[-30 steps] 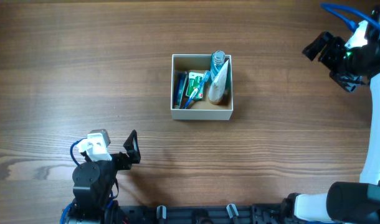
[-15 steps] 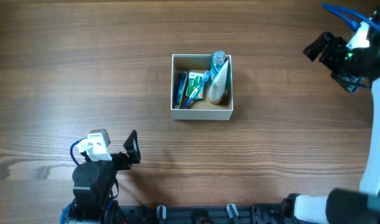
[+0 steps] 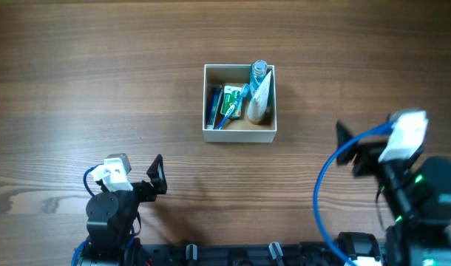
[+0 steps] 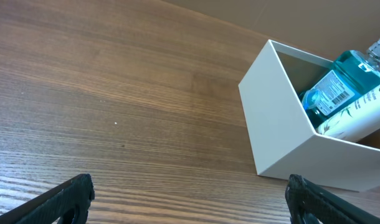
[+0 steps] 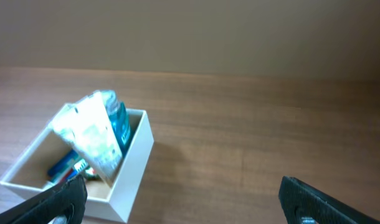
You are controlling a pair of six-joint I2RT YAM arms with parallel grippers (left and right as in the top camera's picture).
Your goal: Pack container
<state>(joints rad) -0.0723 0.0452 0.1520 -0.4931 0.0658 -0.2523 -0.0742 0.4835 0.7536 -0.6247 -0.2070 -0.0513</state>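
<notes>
The container [image 3: 239, 134], a white-walled square box with a tan inside, stands at the table's middle. It holds a blue bottle [image 3: 259, 72], a white tube [image 3: 259, 100], a green packet [image 3: 231, 102] and blue toothbrushes. It also shows in the left wrist view [image 4: 283, 137] and the right wrist view [image 5: 135, 163]. My left gripper [image 3: 157, 176] is open and empty at the front left, well short of the box. My right gripper [image 3: 345, 151] is open and empty at the front right of the box, apart from it.
The wooden table [image 3: 100, 74] spreads around the box. Both arm bases sit at the front edge. A blue cable [image 3: 325, 185] loops beside the right arm.
My right arm has swung from the far right edge down to the front right, near its base. The left arm and the box contents have not moved.
</notes>
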